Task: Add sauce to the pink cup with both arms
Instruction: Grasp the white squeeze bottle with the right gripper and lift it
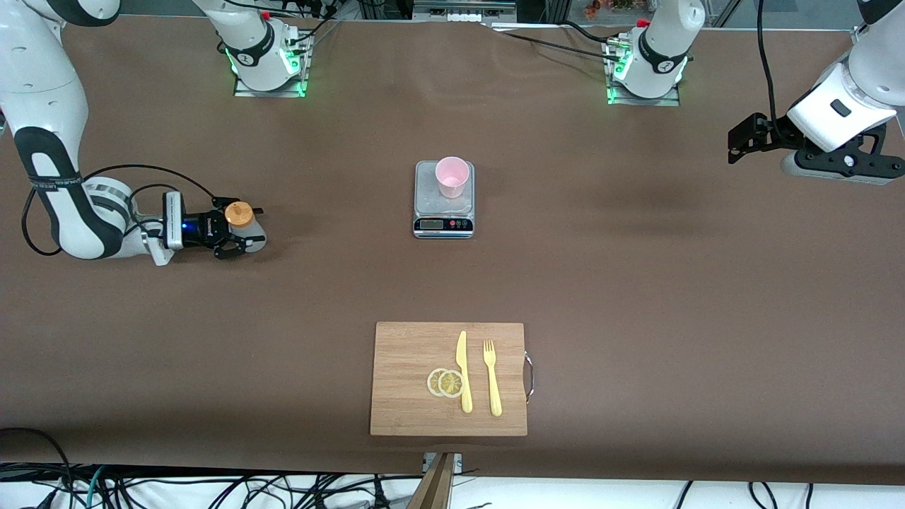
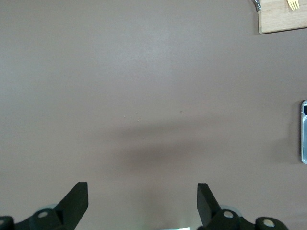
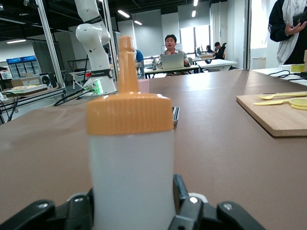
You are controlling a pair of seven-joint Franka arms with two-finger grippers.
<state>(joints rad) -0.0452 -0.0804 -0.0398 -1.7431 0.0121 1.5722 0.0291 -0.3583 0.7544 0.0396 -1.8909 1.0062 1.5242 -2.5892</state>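
open hall (image 3: 201, 19), ceiling strip lights (image 3: 125, 13)

The small see-through white squeeze bottle with an orange cap (image 1: 240, 216) stood upright. The little pale pink plastic cup (image 1: 452, 176) stood on the scale (image 1: 443, 206).

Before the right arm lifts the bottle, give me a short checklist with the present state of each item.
1. Right gripper around the bottle, fingers either side of it, still closing: ok.
2. Grip firm enough to lift: cannot tell.
3. Bottle upright, orange cap on: ok.
4. Pink cup upright on the scale: ok.
5. Left gripper open, waiting over bare table at its own end: ok.
6. Nothing standing between bottle and cup: ok.
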